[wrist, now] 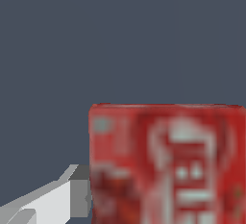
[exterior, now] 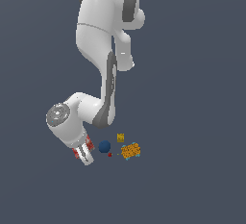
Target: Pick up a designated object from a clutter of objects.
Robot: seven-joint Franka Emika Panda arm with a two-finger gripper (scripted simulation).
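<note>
One glossy white arm is reaching down from the top of the exterior view, its rounded plastic-looking shells broken by dark grey joints, and it is bending down toward the exterior view's left side of a small clutter. The fingers (exterior: pixel 83 155) are sitting low at the end of the wrist, with slivers of red showing along both of their sides; that red is the red box (wrist: pixel 166 163), and the fingers are pinching it. In the wrist view the box is looming large, a flat rectangular face with softly rounded corners, smooth red with blurred white lettering and a white figure-like design that I cannot read. One pale grey finger (wrist: pixel 72 194), blocky and matte, is pressing against the box's edge.

Just beside the fingers, toward the exterior view's right, a smooth dark blue ball (exterior: pixel 104 146) is resting on the flat slate-grey bench (exterior: pixel 192 180). A tiny red item (exterior: pixel 110 155) is lying just beside the ball. Near it, an orange-and-teal patterned box (exterior: pixel 130 151) is showing a busy speckled print, and a small yellow cube (exterior: pixel 120 137) is sitting a little apart from both.
</note>
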